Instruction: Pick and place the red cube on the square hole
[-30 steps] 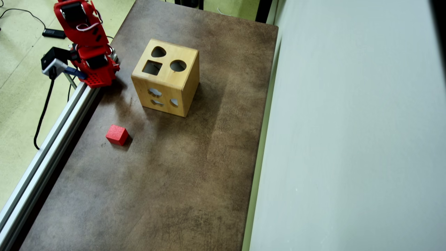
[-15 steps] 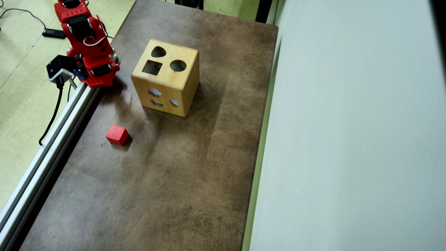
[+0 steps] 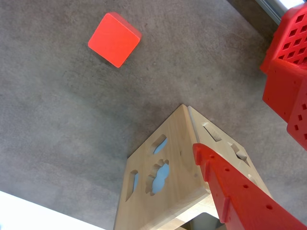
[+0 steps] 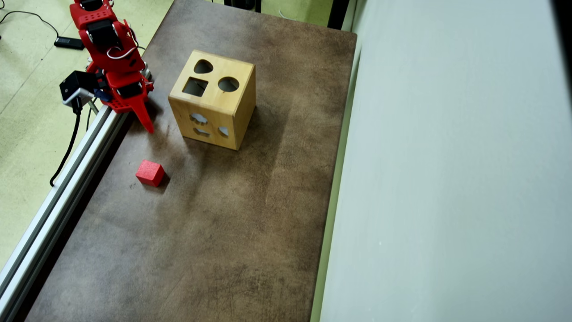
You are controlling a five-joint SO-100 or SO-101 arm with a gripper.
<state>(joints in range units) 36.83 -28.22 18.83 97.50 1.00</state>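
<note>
Overhead view, left to right. At the left edge, a metal rail [image 4: 67, 188] borders the brown table [image 4: 232, 232]. The red arm [image 4: 109, 49] stands at the upper left; its gripper [image 4: 145, 118] shows one pointed finger [image 4: 146, 120] extended over the table, the jaws standing apart. The red cube [image 4: 150, 173] rests flat on the table below the fingertip, apart from it and touched by nothing. It lies so that its edges run roughly parallel to the table's sides; being equal-sided, it has no long axis. To the right stands the wooden box [image 4: 214, 100], upright, the square hole [image 4: 195, 86] on its top face beside a round cutout [image 4: 228, 84] and a heart-like cutout [image 4: 203, 67].

Wrist view, left to right. The red cube [image 3: 114, 39] lies at upper left, one corner pointing downward in the picture, well apart from the wooden box [image 3: 172, 187] at lower centre. A red finger [image 3: 235, 191] crosses the box; the second finger's tip is out of frame.
</note>
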